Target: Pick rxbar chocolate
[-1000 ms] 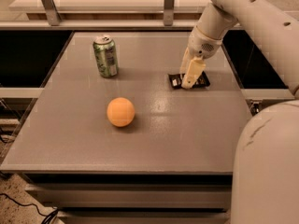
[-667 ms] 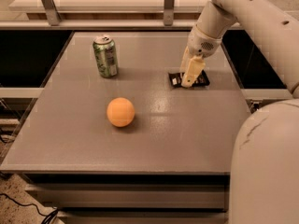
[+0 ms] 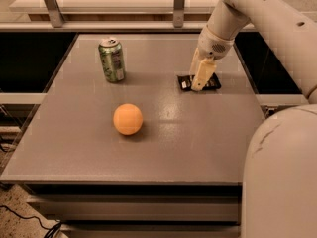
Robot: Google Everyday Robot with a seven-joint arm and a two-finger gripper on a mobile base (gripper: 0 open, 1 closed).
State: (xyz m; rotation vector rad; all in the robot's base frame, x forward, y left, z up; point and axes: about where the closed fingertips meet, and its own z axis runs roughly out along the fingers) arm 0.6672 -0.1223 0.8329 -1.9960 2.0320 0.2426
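End effector point(image 3: 198, 85) set down at the rxbar chocolate point(image 3: 184, 84), far right of the counter point(image 3: 198, 148).
It is clenched on the bar. The arm point(image 3: 257, 14) slopes down from the upper right. The black wrapper's white lettering is unreadable, as is the label of the green soda can point(image 3: 111, 59); an orange ball point(image 3: 128, 118) sits mid-counter.

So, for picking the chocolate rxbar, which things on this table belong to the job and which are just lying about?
Belong to the job:
- rxbar chocolate, flat on the gray table, far right
- gripper, down over the bar

Just lying about:
- green soda can, upright, far left
- orange ball, near the middle
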